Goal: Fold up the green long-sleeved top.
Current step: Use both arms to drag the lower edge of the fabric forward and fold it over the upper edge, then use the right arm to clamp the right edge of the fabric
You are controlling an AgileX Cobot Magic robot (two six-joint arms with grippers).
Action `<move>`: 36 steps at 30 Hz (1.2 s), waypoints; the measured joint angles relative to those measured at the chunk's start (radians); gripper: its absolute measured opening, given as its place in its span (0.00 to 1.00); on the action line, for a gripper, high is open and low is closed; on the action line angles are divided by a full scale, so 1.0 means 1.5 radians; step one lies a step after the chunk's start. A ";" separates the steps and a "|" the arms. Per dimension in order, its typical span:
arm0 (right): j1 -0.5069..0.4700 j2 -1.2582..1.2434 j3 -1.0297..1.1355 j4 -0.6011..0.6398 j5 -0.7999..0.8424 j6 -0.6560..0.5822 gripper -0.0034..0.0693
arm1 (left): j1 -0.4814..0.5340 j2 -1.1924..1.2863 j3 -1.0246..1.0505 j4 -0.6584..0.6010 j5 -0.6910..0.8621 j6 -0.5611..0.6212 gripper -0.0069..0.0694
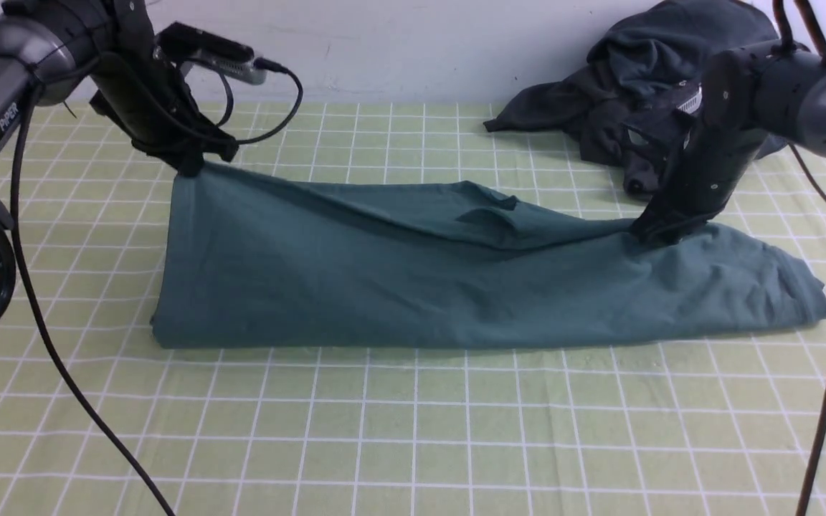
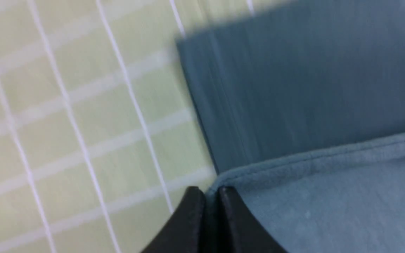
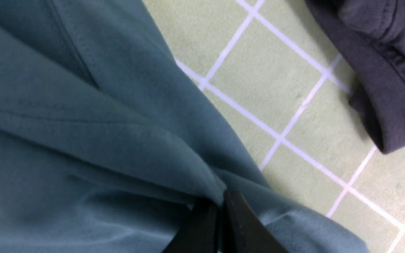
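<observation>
left pincer (image 1: 189,166) is clamping the hem corner of the green long-sleeved top (image 1: 456,294), holding it raised at upper left. right pincer (image 1: 660,233) is pinching a fold of it right of centre, raised above the table (image 1: 399,430). top is stretching across mid-frame. dark clothes heap (image 1: 635,86) is sitting upper right, not touching it.

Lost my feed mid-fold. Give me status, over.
Left gripper shut on green top corner, lifted. Right gripper shut on its far edge, raised. Dark clothes heap behind, apart.
</observation>
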State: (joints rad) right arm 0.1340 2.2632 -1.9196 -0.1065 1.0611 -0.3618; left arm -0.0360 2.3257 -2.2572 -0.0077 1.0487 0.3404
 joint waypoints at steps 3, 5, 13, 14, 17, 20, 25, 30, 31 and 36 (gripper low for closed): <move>-0.002 0.000 0.000 0.001 -0.019 0.007 0.04 | -0.001 0.005 0.000 0.000 -0.071 -0.027 0.12; -0.004 0.000 0.000 0.001 -0.043 0.013 0.04 | -0.001 0.013 0.000 0.001 -0.109 -0.046 0.12; -0.013 0.024 -0.001 0.003 -0.147 0.045 0.05 | -0.002 0.092 0.000 0.034 -0.247 -0.134 0.17; -0.014 0.027 -0.001 0.003 -0.152 0.047 0.05 | -0.002 0.101 0.000 0.036 -0.251 -0.137 0.19; -0.014 0.031 -0.001 0.001 -0.177 0.068 0.13 | -0.002 0.119 0.000 0.044 -0.265 -0.143 0.35; -0.015 0.028 -0.001 -0.011 -0.197 0.106 0.23 | -0.002 0.116 0.000 0.051 -0.265 -0.147 0.53; -0.015 -0.019 0.000 0.008 -0.197 0.182 0.35 | -0.002 0.053 -0.010 0.051 -0.162 -0.146 0.66; 0.004 -0.042 -0.001 0.120 -0.178 0.112 0.31 | -0.002 -0.028 -0.018 0.022 -0.067 -0.134 0.57; 0.011 -0.039 -0.001 0.152 -0.176 0.090 0.30 | -0.002 -0.037 -0.018 0.018 -0.057 -0.131 0.54; 0.070 0.035 -0.001 0.369 -0.176 -0.193 0.13 | -0.002 -0.056 -0.019 -0.071 0.022 -0.081 0.33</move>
State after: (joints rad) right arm 0.2396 2.3151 -1.9209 0.4474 0.7975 -0.6513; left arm -0.0391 2.2422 -2.2851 -0.1143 1.0813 0.2186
